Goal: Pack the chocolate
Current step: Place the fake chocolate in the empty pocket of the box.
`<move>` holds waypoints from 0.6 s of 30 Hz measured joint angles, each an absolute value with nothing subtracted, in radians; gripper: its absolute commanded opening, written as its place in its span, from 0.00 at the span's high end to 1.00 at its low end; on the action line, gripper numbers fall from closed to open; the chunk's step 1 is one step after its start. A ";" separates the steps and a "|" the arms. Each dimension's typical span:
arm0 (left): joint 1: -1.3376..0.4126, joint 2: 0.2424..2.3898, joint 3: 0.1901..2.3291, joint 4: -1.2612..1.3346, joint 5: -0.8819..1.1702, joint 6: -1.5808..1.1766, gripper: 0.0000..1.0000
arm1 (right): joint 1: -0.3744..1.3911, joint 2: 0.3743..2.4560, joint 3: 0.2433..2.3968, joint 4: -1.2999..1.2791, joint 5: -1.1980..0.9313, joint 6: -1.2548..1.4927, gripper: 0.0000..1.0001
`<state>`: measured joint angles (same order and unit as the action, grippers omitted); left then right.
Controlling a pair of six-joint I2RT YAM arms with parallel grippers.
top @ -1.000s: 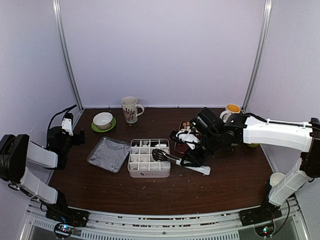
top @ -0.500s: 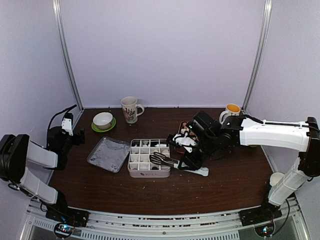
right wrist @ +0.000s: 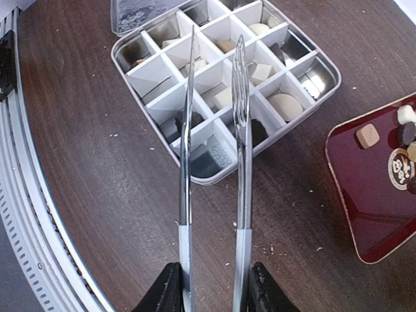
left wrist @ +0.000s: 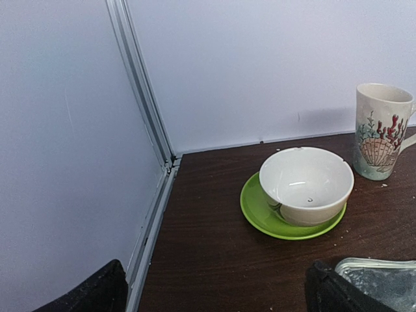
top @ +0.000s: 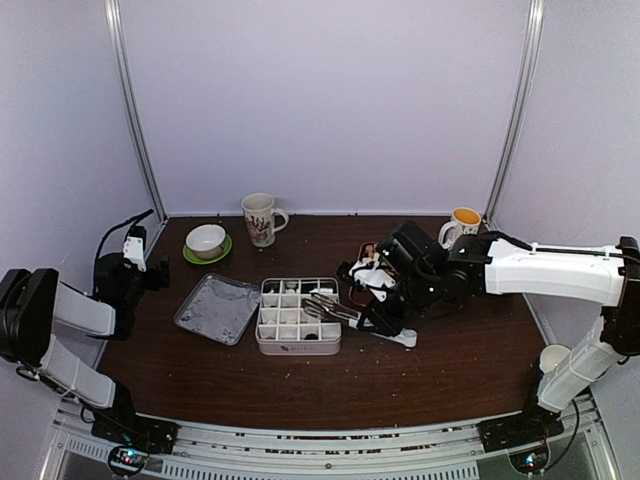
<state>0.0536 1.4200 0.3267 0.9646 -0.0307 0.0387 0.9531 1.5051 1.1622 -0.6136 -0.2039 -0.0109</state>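
OK, top view: dark wood-grain surface (top: 440,370). Right tool (top: 377,320) is clamped on metal tongs (top: 330,310), whose tips hang over the white gridded box (top: 298,346). Left tool (top: 134,250) sits well apart at the left edge. A silver lid (top: 216,308) lies just beside the box. Only this view shows the yellow-lined mug (top: 465,217).

Left wrist: fingers (left wrist: 97,296) spread wide. Glossy white bowl (left wrist: 305,185) on a green saucer (left wrist: 257,211), with a shell-print mug (left wrist: 380,133) near it. Top view can't resolve that print.

Right wrist: the only view that resolves the chocolate (right wrist: 261,71). Tan, cream and dark cubes and discs sit in the box cells, with more on a red tray (right wrist: 364,214) to the right. Tong arms are flat steel, tips apart.
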 measured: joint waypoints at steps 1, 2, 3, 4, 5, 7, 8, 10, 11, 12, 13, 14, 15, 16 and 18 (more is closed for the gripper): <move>0.054 1.420 0.327 0.965 -0.030 0.039 0.02 | 0.951 1.495 1.153 -0.605 -0.191 -0.004 0.65; 0.054 1.420 0.327 0.965 -0.030 0.039 0.02 | 0.944 1.481 1.142 -0.596 -0.171 0.005 0.65; 0.054 1.420 0.327 0.965 -0.031 0.039 0.02 | 0.939 1.467 1.131 -0.588 -0.155 0.012 0.66; 0.054 1.420 0.327 0.965 -0.031 0.039 0.02 | 0.932 1.455 1.124 -0.583 -0.147 0.017 0.66; 0.054 1.420 0.327 0.965 -0.031 0.039 0.02 | 0.921 1.442 1.115 -0.575 -0.133 0.027 0.66; 0.054 1.420 0.327 0.965 -0.031 0.039 0.02 | 0.891 1.416 1.098 -0.560 -0.105 0.043 0.66; 0.054 1.420 0.327 0.965 -0.031 0.039 0.02 | 0.875 1.405 1.090 -0.555 -0.090 0.052 0.66; 0.054 1.420 0.327 0.965 -0.030 0.039 0.02 | 0.839 1.381 1.071 -0.549 -0.060 0.065 0.66; 0.054 1.420 0.327 0.965 -0.031 0.039 0.02 | 0.818 1.370 1.062 -0.548 -0.046 0.076 0.66; 0.054 1.420 0.327 0.965 -0.031 0.039 0.02 | 0.798 1.361 1.053 -0.549 -0.036 0.083 0.66; 0.054 1.420 0.327 0.965 -0.030 0.039 0.02 | 0.778 1.353 1.045 -0.549 -0.025 0.090 0.66; 0.054 1.420 0.327 0.965 -0.030 0.039 0.02 | 0.756 1.344 1.034 -0.549 -0.017 0.100 0.65; 0.054 1.420 0.327 0.965 -0.030 0.039 0.02 | 0.739 1.337 1.026 -0.550 -0.010 0.107 0.65; 0.054 1.420 0.327 0.965 -0.031 0.039 0.02 | 0.722 1.328 1.016 -0.551 -0.001 0.113 0.65; 0.054 1.420 0.327 0.965 -0.031 0.039 0.02 | 0.692 1.312 0.996 -0.555 0.015 0.128 0.65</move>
<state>0.0536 1.4200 0.3267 0.9646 -0.0307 0.0387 0.6918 1.3121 0.9958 -0.5552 0.0151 0.1284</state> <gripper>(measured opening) 0.978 0.348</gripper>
